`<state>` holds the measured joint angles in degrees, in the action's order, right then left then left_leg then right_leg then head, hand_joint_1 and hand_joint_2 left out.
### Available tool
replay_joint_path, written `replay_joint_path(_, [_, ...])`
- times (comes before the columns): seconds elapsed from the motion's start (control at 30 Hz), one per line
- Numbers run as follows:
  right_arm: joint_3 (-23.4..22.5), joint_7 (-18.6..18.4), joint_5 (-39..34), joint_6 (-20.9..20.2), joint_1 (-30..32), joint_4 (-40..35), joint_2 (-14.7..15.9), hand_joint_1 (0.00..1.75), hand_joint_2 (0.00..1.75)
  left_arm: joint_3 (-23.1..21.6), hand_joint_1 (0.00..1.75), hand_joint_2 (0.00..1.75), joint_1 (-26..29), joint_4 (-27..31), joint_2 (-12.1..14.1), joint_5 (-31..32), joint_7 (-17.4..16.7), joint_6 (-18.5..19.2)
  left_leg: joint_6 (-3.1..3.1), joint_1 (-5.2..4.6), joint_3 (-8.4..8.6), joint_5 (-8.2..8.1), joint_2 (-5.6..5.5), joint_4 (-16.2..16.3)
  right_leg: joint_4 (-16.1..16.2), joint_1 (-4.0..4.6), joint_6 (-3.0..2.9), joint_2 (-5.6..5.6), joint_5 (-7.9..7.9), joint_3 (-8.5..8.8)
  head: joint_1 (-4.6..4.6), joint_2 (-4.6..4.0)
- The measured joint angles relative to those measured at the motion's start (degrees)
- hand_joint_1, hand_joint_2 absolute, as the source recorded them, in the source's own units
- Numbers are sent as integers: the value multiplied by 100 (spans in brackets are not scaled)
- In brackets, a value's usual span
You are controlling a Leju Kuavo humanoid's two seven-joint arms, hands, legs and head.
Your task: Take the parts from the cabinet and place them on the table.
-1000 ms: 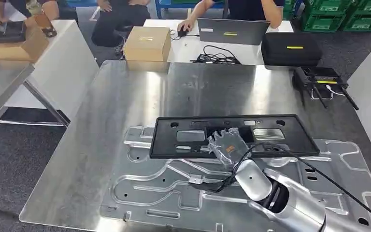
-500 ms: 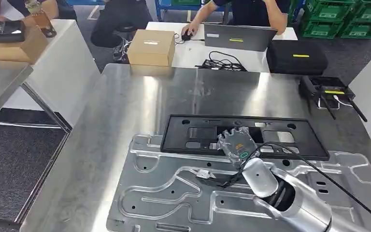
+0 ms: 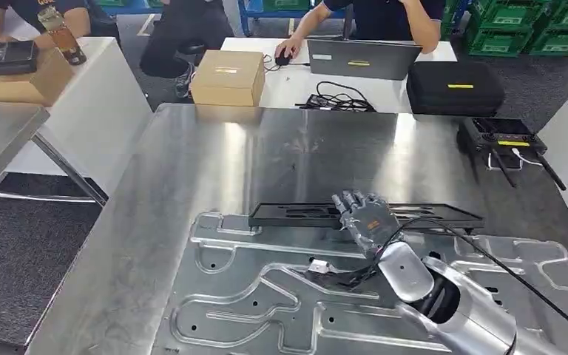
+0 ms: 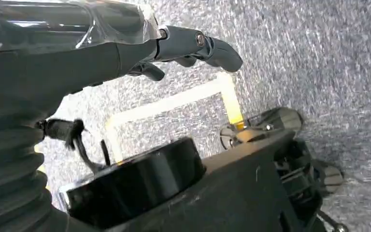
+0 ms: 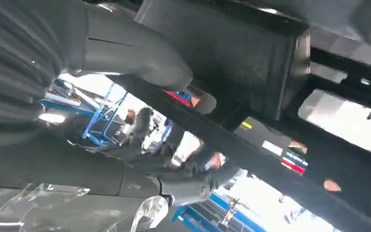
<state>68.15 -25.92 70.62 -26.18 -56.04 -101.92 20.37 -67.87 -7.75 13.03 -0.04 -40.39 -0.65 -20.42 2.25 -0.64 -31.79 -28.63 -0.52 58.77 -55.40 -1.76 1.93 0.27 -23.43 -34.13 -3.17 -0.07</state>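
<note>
head view | right hand open at black panel | fingers over its edge

The brushed steel worktop was seen to be smooth and reflective, with soft streaks of glare. The large stamped sheet-metal panel lying on it was bright and glossy, its pressed ribs catching light. The flat black plastic frame part was matt and dull. The right robot hand was covered in grey, faintly shiny plastic, and the arm behind it was finished in polished silver metal. The brown cardboard box was plain, matt paperboard. The black fabric case looked soft and matt. The grey carpet floor was rough and speckled.
</note>
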Motion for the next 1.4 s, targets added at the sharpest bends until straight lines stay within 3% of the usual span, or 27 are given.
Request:
replay_joint_path(0.07, [2, 7, -18, 2, 2, 0, 0, 0, 175, 4, 0, 175, -1, 0, 0, -25, 26, 22, -64, 47, -479, -433, 4, 966, 0, 1, -11, -8, -10, -2, 0, 0])
replay_joint_path(0.1, [2, 7, -35, 2, 4, 0, 2, 0, 175, 9, 0, 175, -23, 0, 0, -24, 33, 33, -75, 57, -709, -562, 5, 1402, 0, 2, -13, -20, -13, -3, -2, 0])
replay_joint_path(0.13, [2, 9, -48, 2, 4, 0, 2, 0, 175, 11, 0, 175, -38, 0, 0, -24, 28, 39, -75, 59, -789, -540, 7, 1538, 0, 2, -12, -23, -16, -1, 0, 0])
replay_joint_path(0.17, [2, 9, -50, 4, 3, 0, 2, 0, 175, 13, 0, 175, -41, 0, 0, -24, 24, 44, -63, 58, -735, -405, 8, 1386, 0, 2, -9, -21, -18, 5, -2, 0])
replay_joint_path(0.27, [-15, 0, -61, 17, -36, 0, 2, 0, 175, 11, 0, 175, -5, 0, 2, -22, 11, 48, 94, 26, -3, 384, 11, -223, 5, 7, -1, -1, -22, 36, -2, 0])
replay_joint_path(0.3, [-33, -29, -70, 24, -58, 0, 9, 0, 175, 11, 0, 175, -1, 0, 15, -22, 11, 46, 111, -5, 64, 359, 16, -428, -2, 36, 17, 1, -26, 31, -2, 0])
replay_joint_path(0.33, [-63, -74, -111, 44, -80, -2, 20, 0, 175, 11, 0, 0, -1, 0, 17, -22, 15, 42, 106, -30, 60, 368, 27, -428, 3, 33, 52, 0, -29, 25, 0, 0])
replay_joint_path(0.4, [-124, -122, -173, 61, -117, -9, 37, 0, 175, 11, 0, 0, 17, 0, 22, -22, 22, 37, 121, -57, 44, 361, 22, -421, 29, 2, 125, -10, -24, 43, 0, 0])
replay_joint_path(0.47, [-199, -203, -181, 92, -156, -28, 85, 0, 175, 11, 0, 0, 26, 0, 37, -22, 22, 37, 179, 6, 128, 466, 25, -554, -12, -8, 189, -12, -57, 47, 0, 0])
replay_joint_path(0.5, [-243, -260, -164, 116, -188, -46, 125, 0, 175, 11, 0, 0, 25, 0, 39, -22, 24, 37, 213, -2, 136, 474, 23, -568, -238, 11, 192, -9, -231, -39, 2, 0])
replay_joint_path(0.6, [-330, -363, 201, 103, -374, -120, 343, 0, 175, 11, 0, 0, 36, 0, 42, -2, 15, 39, 243, -20, 137, 474, 24, -562, -1642, 19, 227, -8, -883, -690, 2, 0])
replay_joint_path(0.63, [-343, -372, 276, 76, -434, -140, 411, 0, 175, 11, 0, 0, 53, 0, 42, 2, 13, 37, 248, -22, 145, 470, 22, -561, -1875, 18, 236, -9, -918, -806, 2, 0])
replay_joint_path(0.67, [-386, -393, 315, 59, -481, -159, 498, 0, 175, 11, 0, 0, 71, 0, 42, 8, 7, 39, 251, -21, 156, 461, 18, -561, -1848, 18, 244, -9, -839, -811, 2, 0])
replay_joint_path(0.7, [-415, -407, 326, 57, -520, -171, 538, 0, 175, 11, 0, 0, 91, 0, 42, 13, 4, 40, 251, -16, 174, 449, 17, -558, -1559, 13, 253, -11, -640, -681, 2, 0])
replay_joint_path(0.77, [-555, -417, 367, 61, -643, -234, 741, 0, 175, 9, 0, 0, 109, 0, 42, 13, 4, 39, 201, -6, 204, 389, 12, -512, -496, -16, 278, -25, -112, -176, 2, 0])
replay_joint_path(0.8, [-620, -415, 363, 61, -706, -262, 828, 0, 175, 9, 0, 0, 108, 0, 52, 13, 4, 42, 163, -24, 182, 347, 15, -458, -100, -35, 297, -38, -33, -12, 2, 0])
replay_joint_path(0.83, [-671, -402, 350, 63, -760, -289, 875, 0, 175, 11, 0, 0, 98, -2, 55, 13, -2, 44, 135, -82, 148, 300, 19, -396, -77, -2, 262, -12, -74, 13, 2, 0])
replay_joint_path(0.87, [-743, -383, 296, 63, -776, -317, 885, 0, 175, 9, 0, 0, 94, 0, 57, 13, -29, 52, 146, -81, 134, 278, 16, -380, -76, -36, 205, -8, -63, -8, 0, 0])
replay_joint_path(0.93, [-796, -234, 177, 48, -725, -334, 964, 0, 175, 11, 0, 0, 104, -2, 63, 11, -66, 85, 138, -74, 153, 279, 30, -411, -81, 3, 151, 0, -81, -7, 0, 0])
replay_joint_path(1.0, [-758, -77, 96, -7, -610, -345, 947, 0, 175, 9, 0, 0, 102, 0, 92, 11, -81, 105, 50, -35, 112, 151, 28, -235, -69, -26, 86, -2, -75, 7, -4, 0])
replay_joint_path(1.1, [-568, 153, 72, -2, -277, -332, 717, 0, 175, 9, 0, 0, 74, 0, 90, 9, -57, 112, -57, 20, -539, -462, 26, 1075, -68, -20, 48, -2, -85, 7, -2, 0])
replay_joint_path(1.13, [-477, 208, 74, 11, -141, -323, 632, 0, 175, 9, 0, 0, 73, 0, 90, -7, -53, 112, -58, 20, -756, -564, 26, 1456, -69, -14, 41, -7, -90, 7, -4, 0])
replay_joint_path(1.17, [-394, 219, 85, 24, -24, -313, 562, 0, 175, 9, 0, 0, 78, 0, 90, -9, -44, 112, -45, 19, -852, -530, 26, 1555, -69, -1, 37, -10, -93, 10, -2, 0])
replay_joint_path(1.2, [-319, 256, 85, 35, 72, -302, 496, 0, 175, 9, 0, 0, 87, 0, 90, -18, -39, 107, -16, 16, -804, -377, 25, 1370, -69, 9, 36, -13, -94, 12, -4, 0])
replay_joint_path(1.3, [-186, 328, 74, 44, 170, -293, 324, 0, 175, 9, 0, 0, 76, -2, 94, -22, -26, 98, 225, -78, -90, 395, 25, -224, -60, 57, 35, -16, -93, 30, -2, 0])
replay_joint_path(1.33, [-155, 328, 74, 55, 177, -282, 295, 0, 175, 9, 0, 0, 69, -9, 142, -24, -26, 96, 265, -106, -26, 396, 37, -358, -56, 82, 44, -17, -97, 37, 5, 0])
replay_joint_path(1.4, [-90, 343, 59, 59, 225, -262, 271, 0, 175, 9, 0, 0, 62, -7, 109, -37, -29, 96, 226, -142, -14, 422, 55, -412, -45, 44, 63, -12, -106, 44, 2, 0])
